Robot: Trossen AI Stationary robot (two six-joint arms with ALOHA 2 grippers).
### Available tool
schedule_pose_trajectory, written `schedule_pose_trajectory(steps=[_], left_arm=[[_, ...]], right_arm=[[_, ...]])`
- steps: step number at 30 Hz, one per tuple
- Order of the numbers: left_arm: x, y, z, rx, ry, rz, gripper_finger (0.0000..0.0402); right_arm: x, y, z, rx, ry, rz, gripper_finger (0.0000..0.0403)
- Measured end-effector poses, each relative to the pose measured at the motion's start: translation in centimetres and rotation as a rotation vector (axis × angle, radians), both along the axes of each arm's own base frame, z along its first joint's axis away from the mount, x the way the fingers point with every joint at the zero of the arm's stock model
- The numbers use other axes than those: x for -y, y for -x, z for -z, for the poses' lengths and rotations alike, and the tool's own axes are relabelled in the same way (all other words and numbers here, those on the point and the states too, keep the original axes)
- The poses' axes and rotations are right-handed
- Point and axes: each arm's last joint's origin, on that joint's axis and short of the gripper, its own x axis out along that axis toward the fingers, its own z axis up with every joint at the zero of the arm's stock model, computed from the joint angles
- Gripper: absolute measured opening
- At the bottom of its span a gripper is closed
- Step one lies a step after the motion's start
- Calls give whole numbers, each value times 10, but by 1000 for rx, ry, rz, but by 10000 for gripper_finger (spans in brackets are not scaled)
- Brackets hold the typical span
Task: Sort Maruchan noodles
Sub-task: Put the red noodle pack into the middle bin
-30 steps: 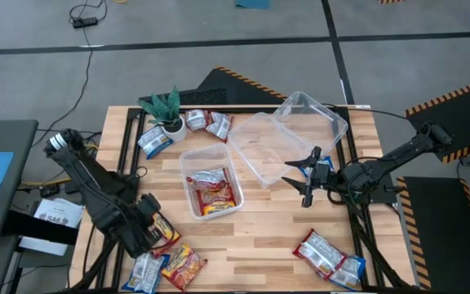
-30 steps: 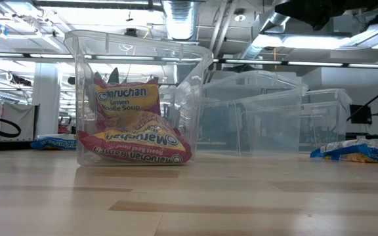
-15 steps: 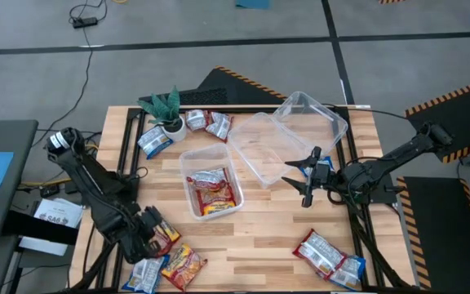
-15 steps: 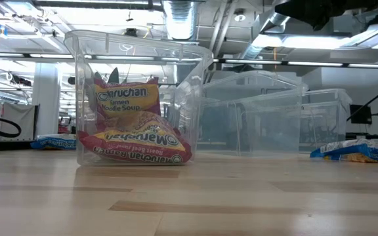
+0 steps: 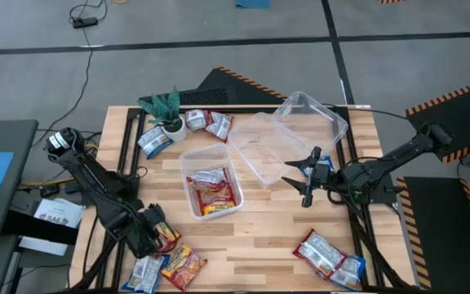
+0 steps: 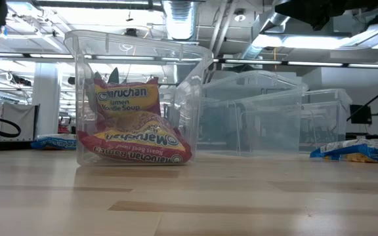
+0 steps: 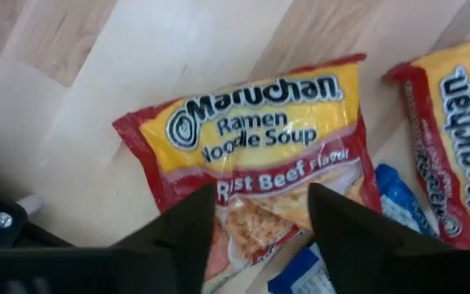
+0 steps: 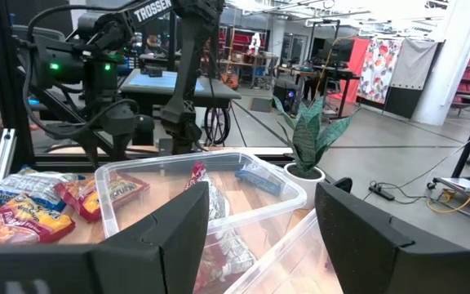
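Observation:
A red-and-yellow Maruchan Roast Beef packet (image 7: 268, 139) lies flat on the table near its near-left corner (image 5: 166, 238). My left gripper (image 7: 259, 237) is open right above the packet, one finger over each side of its lower half (image 5: 148, 231). A second red-yellow packet (image 5: 184, 265) and a blue one (image 5: 144, 273) lie beside it. A clear tub (image 5: 212, 192) at the table's middle holds two red-yellow packets (image 6: 133, 141). My right gripper (image 5: 297, 181) hangs open at the right, beside the empty tubs (image 5: 263, 149). My left gripper's fingers (image 7: 182, 241) cover the packet's lower part (image 7: 259, 212) from above. They do not touch it.
More packets lie at the far left (image 5: 155, 143) (image 5: 206, 122) by a small potted plant (image 5: 166, 110), and two lie near the near-right corner (image 5: 321, 251) (image 5: 347, 271). A second empty tub (image 5: 308, 114) lies at the far right. Bare wood shows between the middle tub and the near edge.
My left gripper has moved a little toward the table's near edge, over the red-yellow packet at the near left. The packets have not moved.

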Motion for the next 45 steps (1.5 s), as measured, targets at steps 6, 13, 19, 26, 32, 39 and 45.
schedule_pose_trajectory(steps=[6, 13, 19, 26, 32, 39, 45], left_arm=[[-4, -5, 0, -11, 11, -18, 269], [-4, -4, 0, -21, 25, -47, 336], [-6, -2, 1, -37, 5, -84, 343], [-4, -6, 10, -57, -43, -109, 343], [5, -12, 35, -173, -107, -84, 343], [11, -17, 46, -190, -125, -61, 343], [10, -18, 47, -170, -151, -51, 333]], right_arm=[[0, 0, 0, 0, 0, 0, 248], [0, 0, 0, 0, 0, 0, 248], [0, 0, 0, 0, 0, 0, 248], [0, 0, 0, 0, 0, 0, 248], [0, 0, 0, 0, 0, 0, 248], [0, 0, 0, -1, 0, 0, 248], [0, 0, 0, 0, 0, 0, 248]])
